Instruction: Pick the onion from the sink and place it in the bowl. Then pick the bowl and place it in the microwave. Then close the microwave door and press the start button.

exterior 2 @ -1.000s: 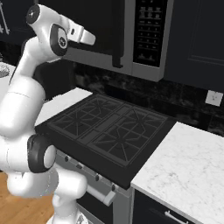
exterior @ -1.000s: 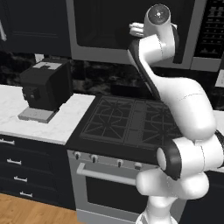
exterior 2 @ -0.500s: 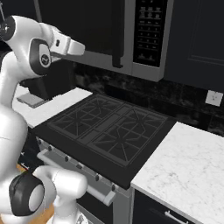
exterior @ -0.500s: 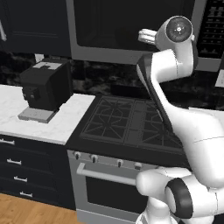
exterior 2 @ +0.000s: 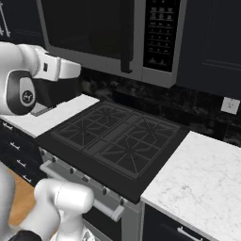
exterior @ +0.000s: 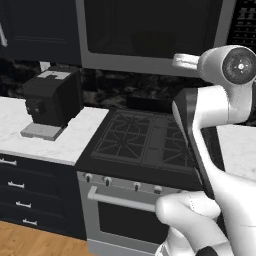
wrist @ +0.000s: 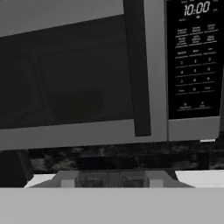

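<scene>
Microwave sits above the stove, its door shut flat against the front. Through the dark glass in my hand view I make out a faint round shape, probably the bowl; can't see an onion from here. Control strip is right of the vertical door handle, clock lit at top. My arm is up in front of the microwave, wrist level with the door's lower edge. My end effector isn't clear in any view, so I can't tell if it's released or clenched. Black coffee machine stands on the white bench left of the stove
</scene>
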Controlling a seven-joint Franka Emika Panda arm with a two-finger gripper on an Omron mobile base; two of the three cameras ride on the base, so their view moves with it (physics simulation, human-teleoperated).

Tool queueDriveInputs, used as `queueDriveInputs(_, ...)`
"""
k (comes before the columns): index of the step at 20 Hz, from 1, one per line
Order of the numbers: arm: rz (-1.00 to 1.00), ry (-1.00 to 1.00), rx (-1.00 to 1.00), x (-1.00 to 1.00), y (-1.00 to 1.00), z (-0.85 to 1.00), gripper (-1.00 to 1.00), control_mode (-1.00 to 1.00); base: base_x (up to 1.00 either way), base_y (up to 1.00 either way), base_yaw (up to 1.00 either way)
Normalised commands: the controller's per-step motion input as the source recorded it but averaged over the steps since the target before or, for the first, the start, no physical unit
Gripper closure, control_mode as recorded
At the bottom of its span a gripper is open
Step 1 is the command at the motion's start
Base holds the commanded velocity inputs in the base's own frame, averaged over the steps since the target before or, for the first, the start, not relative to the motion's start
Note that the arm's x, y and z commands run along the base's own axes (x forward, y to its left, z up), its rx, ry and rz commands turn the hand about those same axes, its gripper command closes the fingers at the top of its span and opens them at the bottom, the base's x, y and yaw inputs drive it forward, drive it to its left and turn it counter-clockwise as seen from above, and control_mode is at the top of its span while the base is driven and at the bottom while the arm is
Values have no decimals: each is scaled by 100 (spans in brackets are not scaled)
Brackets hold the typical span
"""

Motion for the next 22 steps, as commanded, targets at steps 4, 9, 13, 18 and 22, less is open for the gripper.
queueDriveInputs(4,0,-7,-6,-68,-44,-40,100,-100,0,0,0)
queueDriveInputs(9,2,-1,1,-2,-86,-3,100,-100,0,0,0)
queueDriveInputs(13,0,0,0,3,-55,0,100,-100,0,0,0)
queueDriveInputs(18,0,1,1,30,-51,0,100,-100,0,0,0)
queueDriveInputs(22,0,0,0,31,-33,0,100,-100,0,0,0)
